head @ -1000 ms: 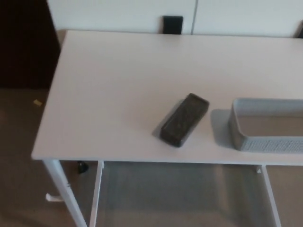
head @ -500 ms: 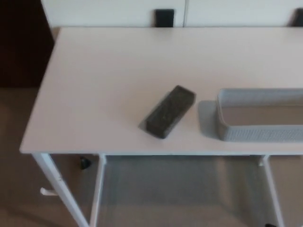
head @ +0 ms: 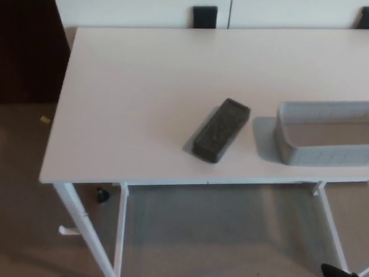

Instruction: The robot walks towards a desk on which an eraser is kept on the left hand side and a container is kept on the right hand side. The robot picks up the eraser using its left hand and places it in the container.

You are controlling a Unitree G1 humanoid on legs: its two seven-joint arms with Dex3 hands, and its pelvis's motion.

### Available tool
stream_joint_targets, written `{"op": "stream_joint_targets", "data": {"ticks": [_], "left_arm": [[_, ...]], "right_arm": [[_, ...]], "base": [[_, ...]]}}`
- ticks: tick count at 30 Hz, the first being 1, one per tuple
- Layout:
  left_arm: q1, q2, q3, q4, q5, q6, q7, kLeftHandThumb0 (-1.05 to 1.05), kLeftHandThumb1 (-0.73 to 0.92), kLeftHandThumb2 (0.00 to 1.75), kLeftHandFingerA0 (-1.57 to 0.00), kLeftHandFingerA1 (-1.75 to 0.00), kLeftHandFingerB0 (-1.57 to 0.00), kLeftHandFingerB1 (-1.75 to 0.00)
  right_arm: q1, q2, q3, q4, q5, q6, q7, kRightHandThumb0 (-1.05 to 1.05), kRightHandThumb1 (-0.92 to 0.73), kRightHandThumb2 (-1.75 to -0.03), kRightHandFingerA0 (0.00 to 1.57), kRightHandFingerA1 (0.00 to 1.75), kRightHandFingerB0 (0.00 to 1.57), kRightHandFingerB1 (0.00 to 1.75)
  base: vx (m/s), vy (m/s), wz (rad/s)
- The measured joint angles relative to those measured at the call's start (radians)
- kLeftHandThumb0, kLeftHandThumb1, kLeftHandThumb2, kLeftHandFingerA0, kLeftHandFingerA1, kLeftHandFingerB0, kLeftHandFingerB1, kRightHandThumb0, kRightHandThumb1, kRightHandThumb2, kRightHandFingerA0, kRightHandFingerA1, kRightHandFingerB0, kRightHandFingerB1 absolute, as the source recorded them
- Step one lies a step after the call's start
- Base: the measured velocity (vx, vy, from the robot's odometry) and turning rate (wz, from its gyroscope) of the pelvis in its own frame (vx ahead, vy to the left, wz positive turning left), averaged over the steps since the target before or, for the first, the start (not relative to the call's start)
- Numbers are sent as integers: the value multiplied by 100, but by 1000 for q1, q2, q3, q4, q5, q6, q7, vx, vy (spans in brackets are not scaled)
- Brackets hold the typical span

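From my feed, neither of the robot's hands shows, so I cannot tell their state. The dark grey rectangular block eraser (head: 221,130) lies flat and diagonal on the white tabletop (head: 138,86), near its front edge. Just beside it, toward the right edge, sits the light grey mesh container (head: 314,154) (cut off by the frame) — possibly empty. Brown carpet floor (head: 29,150) lies beyond the left edge.

One eraser (head: 221,130) and one container (head: 323,142) are counted on one desk (head: 138,86), container right of the eraser.
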Motion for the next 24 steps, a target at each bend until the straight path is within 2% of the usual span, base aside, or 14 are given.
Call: {"op": "stream_joint_targets", "data": {"ticks": [1,2,3,24], "left_arm": [[-1,-2,0,3,2,-3,2,-24,63,59,-42,-41,-41,-36],[0,-2,0,5,3,-6,4,-23,64,59,-41,-41,-40,-36],[5,-4,-1,9,7,-13,6,-23,64,59,-42,-41,-41,-36],[-26,-27,0,27,51,-61,53,-26,65,60,-44,-40,-43,-35]], "right_arm": [[-1,0,1,1,-1,0,0,-37,-64,-59,41,50,21,37],[0,0,2,1,-1,0,0,-30,-45,-93,34,62,11,51],[2,0,3,0,-1,0,0,-39,-65,-60,40,51,21,38],[-3,1,8,-7,-1,2,2,-38,-64,-59,40,52,21,40]], "base": [[0,0,0],[71,36,10],[71,0,8],[-6,-74,7]]}}
